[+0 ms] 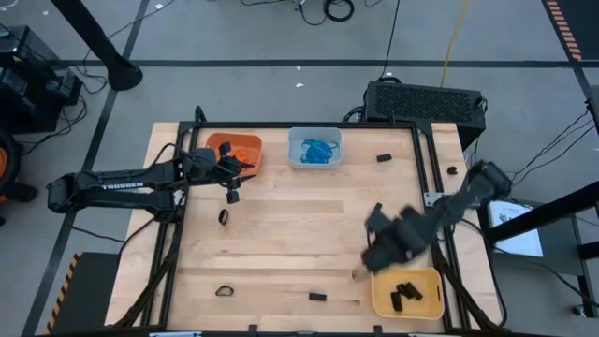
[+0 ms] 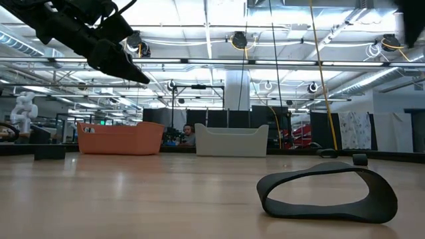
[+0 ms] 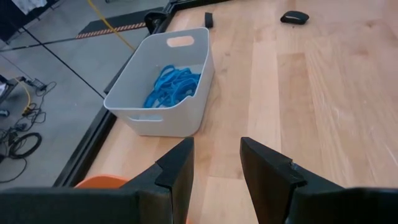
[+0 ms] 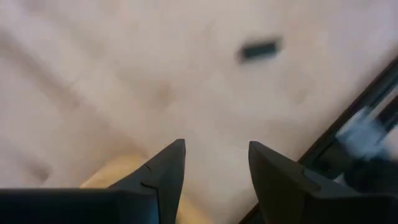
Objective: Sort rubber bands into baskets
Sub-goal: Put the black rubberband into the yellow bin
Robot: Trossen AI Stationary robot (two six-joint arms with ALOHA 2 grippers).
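Note:
My left gripper (image 1: pixel 241 167) is open and empty above the near edge of the orange basket (image 1: pixel 239 148). In the left wrist view its fingers (image 3: pixel 214 168) point toward the pale blue-grey basket (image 3: pixel 165 81), which holds blue rubber bands (image 3: pixel 173 86). My right gripper (image 1: pixel 372 257) is open and empty above the table, just left of the yellow basket (image 1: pixel 407 292), which holds black bands (image 1: pixel 404 292). A black band (image 4: pixel 259 50) lies on the table ahead of its fingers. Loose black bands lie on the table (image 1: pixel 225 216), (image 1: pixel 225 291), (image 1: pixel 317 297).
Two more black bands lie at the far right (image 1: pixel 383 158), (image 1: pixel 452 171). One black band (image 2: pixel 325 192) lies close in the low view. A black frame (image 1: pixel 426 168) edges the wooden table. Bare wood lies in the table's middle (image 1: pixel 299 234).

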